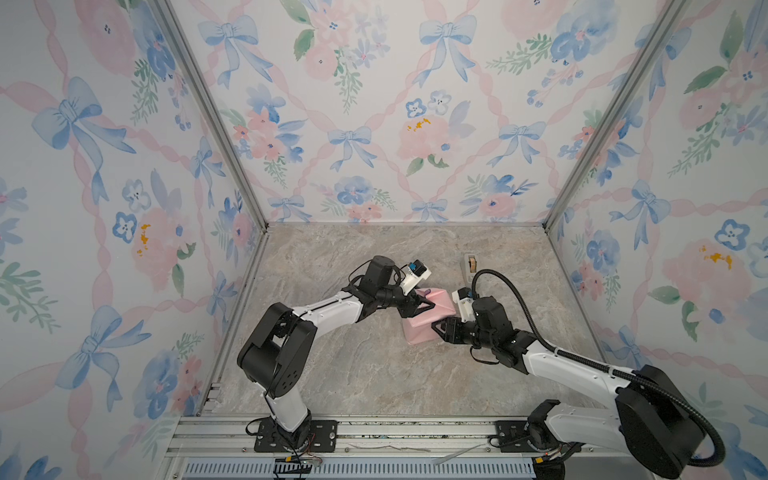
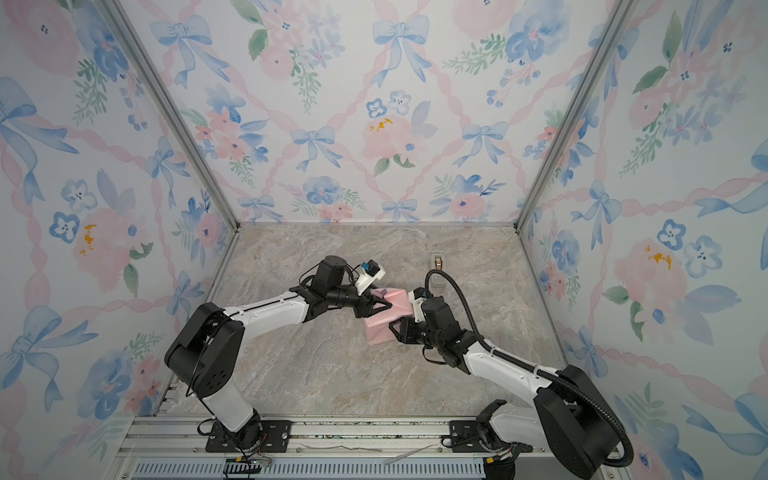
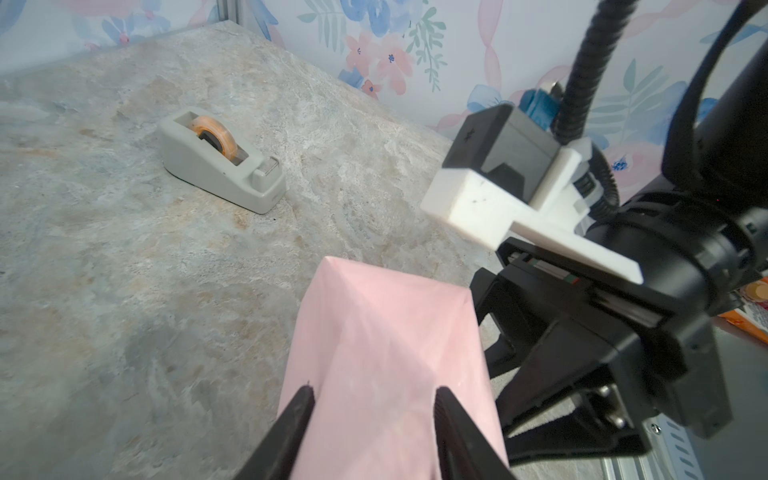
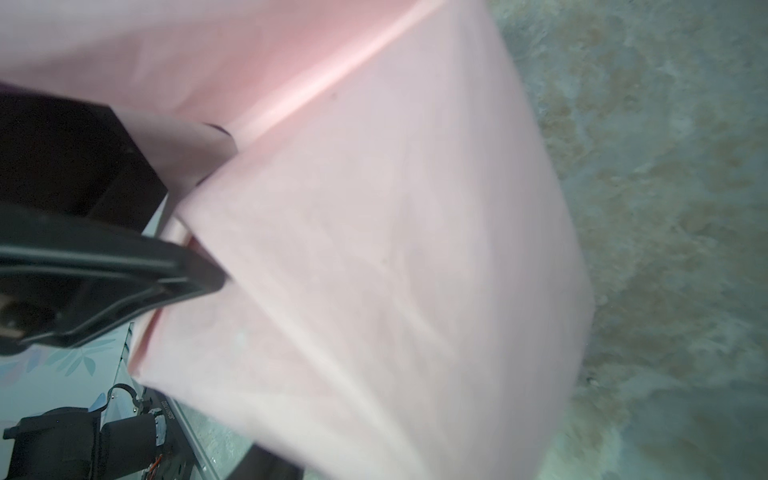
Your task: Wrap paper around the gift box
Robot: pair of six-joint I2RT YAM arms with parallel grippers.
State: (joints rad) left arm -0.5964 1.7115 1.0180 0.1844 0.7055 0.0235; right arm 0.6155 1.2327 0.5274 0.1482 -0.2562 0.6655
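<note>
Here the left gripper (image 3: 374, 399) stands spread astride the pink paper (image 3: 386, 324); right gripper (image 1: 441, 327) meets its edge, clamped or not I cannot tell

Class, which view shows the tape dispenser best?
The left wrist view: the tape dispenser is close and whole, roll visible. In both top views it is small and distant. The right wrist view lacks it.
</note>
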